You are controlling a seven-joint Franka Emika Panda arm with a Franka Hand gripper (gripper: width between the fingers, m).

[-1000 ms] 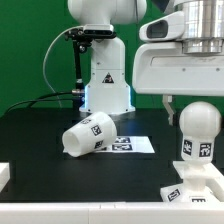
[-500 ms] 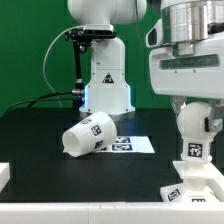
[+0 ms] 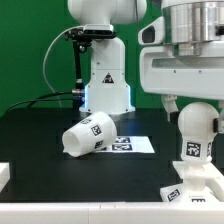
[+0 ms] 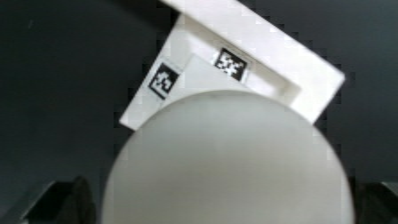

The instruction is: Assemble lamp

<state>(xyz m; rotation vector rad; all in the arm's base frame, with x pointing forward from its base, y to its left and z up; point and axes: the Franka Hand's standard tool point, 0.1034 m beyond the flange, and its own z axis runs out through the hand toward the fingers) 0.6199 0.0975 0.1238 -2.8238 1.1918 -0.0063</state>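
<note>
The gripper hangs with fingers apart astride the bulb, and I'd have it close evenly, keeping the bulb upright on the base.

No lettering is legible (only square tags on the shade, bulb, base and marker board).

Bulb blurred in wrist view; base partly hidden by white rail in exterior view
</note>
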